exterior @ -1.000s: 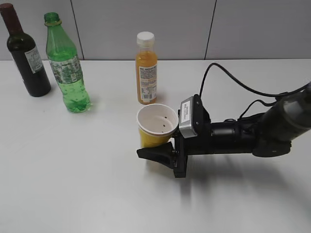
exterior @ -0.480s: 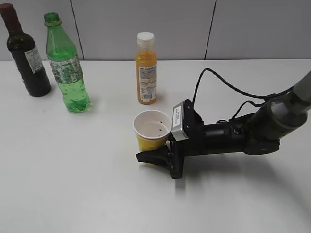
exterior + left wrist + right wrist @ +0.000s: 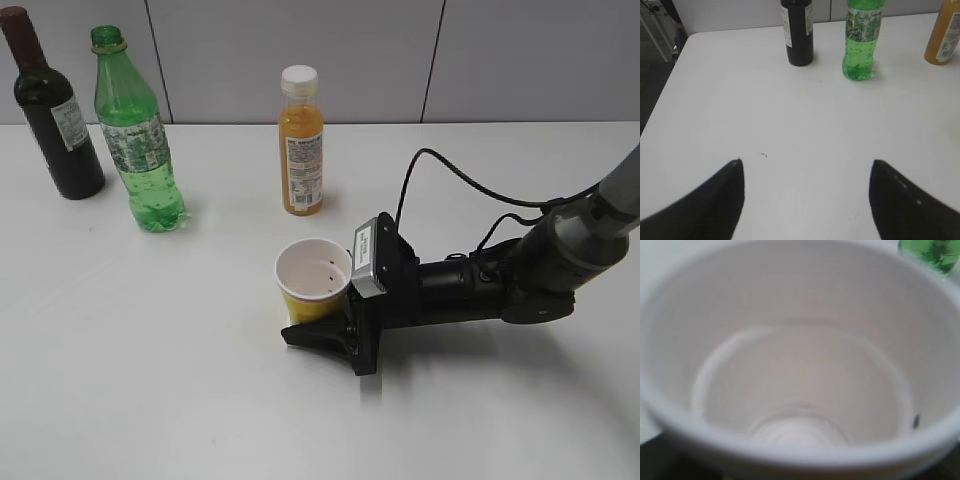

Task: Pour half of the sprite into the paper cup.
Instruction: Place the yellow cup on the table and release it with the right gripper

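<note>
Sprite (image 3: 135,140) likely light, smooth, squeezable, best taken at label band; paper cup (image 3: 313,282) crushable, between right claw (image 3: 325,325) jaws, grip unclear; left claw (image 3: 807,197) open.

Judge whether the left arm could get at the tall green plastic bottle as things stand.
Probably yes. In the left wrist view the open left gripper faces the tall green plastic bottle across bare white table. The dark wine bottle stands apart beside it, and the right gripper is at the yellow paper cup, well clear.
</note>
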